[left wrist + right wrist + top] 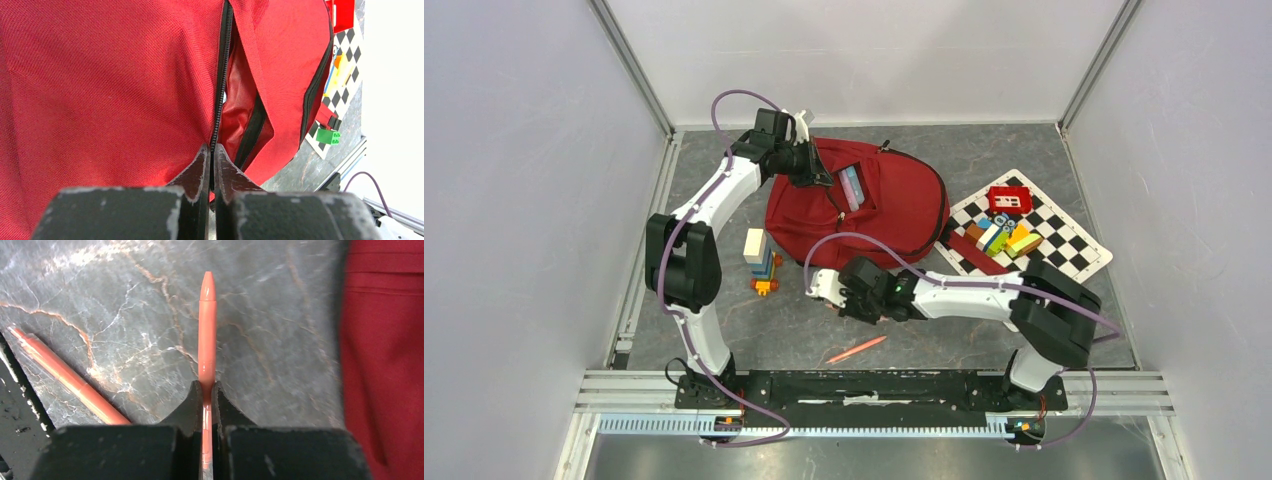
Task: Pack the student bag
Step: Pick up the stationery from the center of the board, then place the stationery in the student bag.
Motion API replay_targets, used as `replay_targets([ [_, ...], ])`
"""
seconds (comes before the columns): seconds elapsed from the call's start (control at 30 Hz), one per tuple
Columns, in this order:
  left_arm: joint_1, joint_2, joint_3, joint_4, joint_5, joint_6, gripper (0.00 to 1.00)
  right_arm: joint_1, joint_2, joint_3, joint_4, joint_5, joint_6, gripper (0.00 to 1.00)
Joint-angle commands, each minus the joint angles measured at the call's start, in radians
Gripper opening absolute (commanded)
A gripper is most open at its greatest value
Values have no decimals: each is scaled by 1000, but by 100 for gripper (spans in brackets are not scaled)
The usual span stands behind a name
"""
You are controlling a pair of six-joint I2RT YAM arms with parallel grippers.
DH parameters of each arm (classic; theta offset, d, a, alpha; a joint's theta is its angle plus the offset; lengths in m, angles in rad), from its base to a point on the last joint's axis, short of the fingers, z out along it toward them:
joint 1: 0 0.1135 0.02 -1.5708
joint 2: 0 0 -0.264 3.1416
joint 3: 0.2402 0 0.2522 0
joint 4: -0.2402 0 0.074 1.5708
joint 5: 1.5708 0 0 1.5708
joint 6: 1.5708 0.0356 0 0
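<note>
Left gripper (210, 152): I see it pinched on the zip edge of the backpack (894, 210).
Right gripper (207, 390): I see it clamping an orange pen (207, 325).
Second pen (65, 377): flat on the table (280, 315).

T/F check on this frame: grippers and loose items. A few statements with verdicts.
1. The right gripper is shut on a pen. True.
2. The left gripper is open. False: it is shut on the zip edge of the bag.
3. A second pen lies on the table. True.
4. The red box is inside the bag. False: it sits on the checkered mat, right of the bag.
</note>
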Motion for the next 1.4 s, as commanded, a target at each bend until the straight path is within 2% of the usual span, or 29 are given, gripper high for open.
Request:
replay_targets([
  [0.0, 6, -43, 42, -2, 15, 6, 6, -13, -135, 66, 6, 142, 74, 0],
  [0.17, 6, -41, 33, -2, 45, 44, 6, -92, -230, 145, -72, 256, 199, 0],
  [0.3, 6, -65, 0, 14, 48, 74, 6, -232, -197, 288, -204, 238, 313, 0],
  [0.57, 6, -42, 26, 0, 86, 101, 6, -372, 87, 697, -454, 130, 425, 0],
  [0.67, 7, -34, 46, -16, 87, 121, 6, -395, 203, 838, -517, 65, 452, 0],
  [0.77, 9, -29, 61, -21, 93, 133, 6, -408, 287, 954, -557, 62, 460, 0],
  [1.0, 9, -33, 44, -10, 108, 118, 6, -475, 354, 969, -551, -50, 535, 0],
  [1.37, 10, -63, -14, 21, 115, 108, 6, -510, 467, 1043, -343, -148, 703, 0],
])
